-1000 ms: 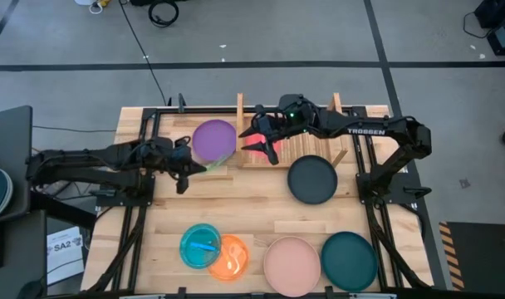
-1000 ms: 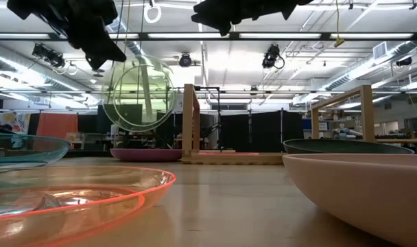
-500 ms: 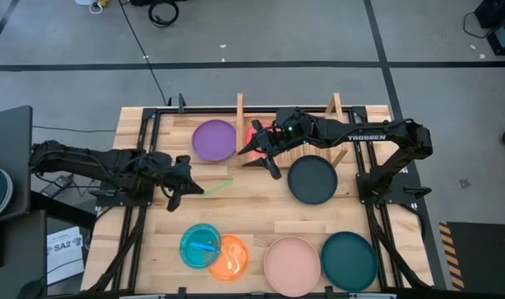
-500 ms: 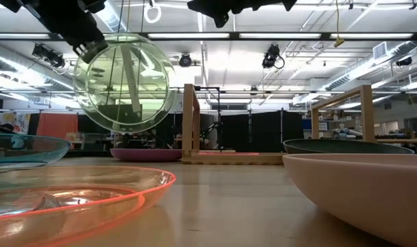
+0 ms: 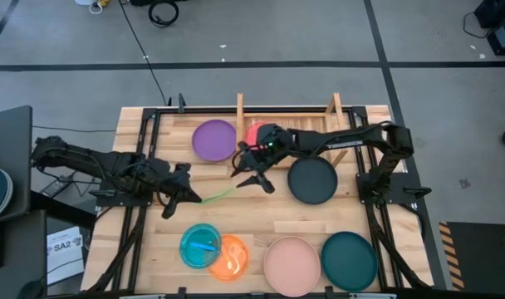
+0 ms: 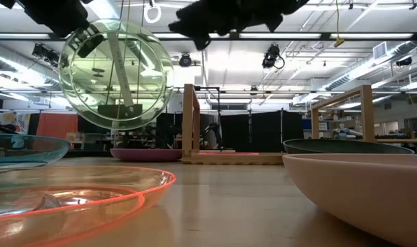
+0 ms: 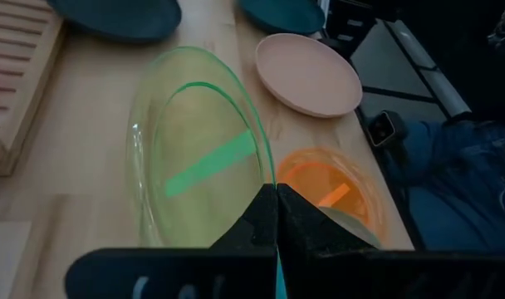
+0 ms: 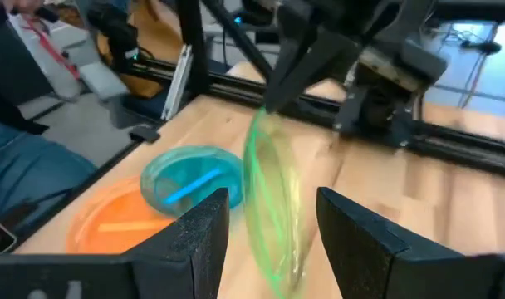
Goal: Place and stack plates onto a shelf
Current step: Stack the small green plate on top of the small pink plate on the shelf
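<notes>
My left gripper is shut on a translucent green plate, which stands on edge in the air left of centre and shows as a green line in the high view. A green strip shows through it. My right gripper is open just right of the plate. In the right wrist view the plate stands edge-on ahead of its fingers, apart from them. A red plate lies on the wooden shelf. A purple plate lies left of the shelf. My left gripper pinches the green plate's rim between its two shut fingers. In the low view the gripper is at the plate's upper left edge. The plate hangs upright below it, clear of the table, its face toward the near edge.
A black plate lies right of centre. Blue and orange plates with utensils, a pink plate and a teal plate line the near edge. The shelf's uprights stand at the far side.
My left gripper has carried the green plate from beside the purple plate toward the near edge, and the plate now hangs closer to the low camera. My right gripper has drawn back from the shelf toward the green plate. The red plate stays on the shelf.
</notes>
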You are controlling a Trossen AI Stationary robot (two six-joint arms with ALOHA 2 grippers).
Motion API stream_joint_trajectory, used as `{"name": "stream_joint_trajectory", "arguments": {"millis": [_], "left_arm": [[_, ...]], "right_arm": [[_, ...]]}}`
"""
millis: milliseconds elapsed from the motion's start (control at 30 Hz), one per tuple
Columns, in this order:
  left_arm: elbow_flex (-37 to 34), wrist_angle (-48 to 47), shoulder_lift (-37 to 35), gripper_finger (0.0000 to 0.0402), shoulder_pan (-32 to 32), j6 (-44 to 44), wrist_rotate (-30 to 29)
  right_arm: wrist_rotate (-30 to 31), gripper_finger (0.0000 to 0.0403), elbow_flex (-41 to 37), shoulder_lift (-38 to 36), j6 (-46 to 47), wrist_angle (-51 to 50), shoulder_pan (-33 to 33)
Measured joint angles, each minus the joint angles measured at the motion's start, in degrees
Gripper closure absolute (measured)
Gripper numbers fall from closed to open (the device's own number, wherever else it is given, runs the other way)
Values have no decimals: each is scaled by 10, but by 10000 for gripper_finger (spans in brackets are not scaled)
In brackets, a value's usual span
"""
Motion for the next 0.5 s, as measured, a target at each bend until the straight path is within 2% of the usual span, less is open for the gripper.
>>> {"name": "stream_joint_trajectory", "arguments": {"millis": [133, 500], "left_arm": [[0, 0, 0, 401, -6, 0, 0], [0, 1, 0, 401, -7, 0, 0]], "right_arm": [[-49, 215, 0, 30, 0, 14, 0], [-83, 215, 0, 78, -1, 50, 0]]}}
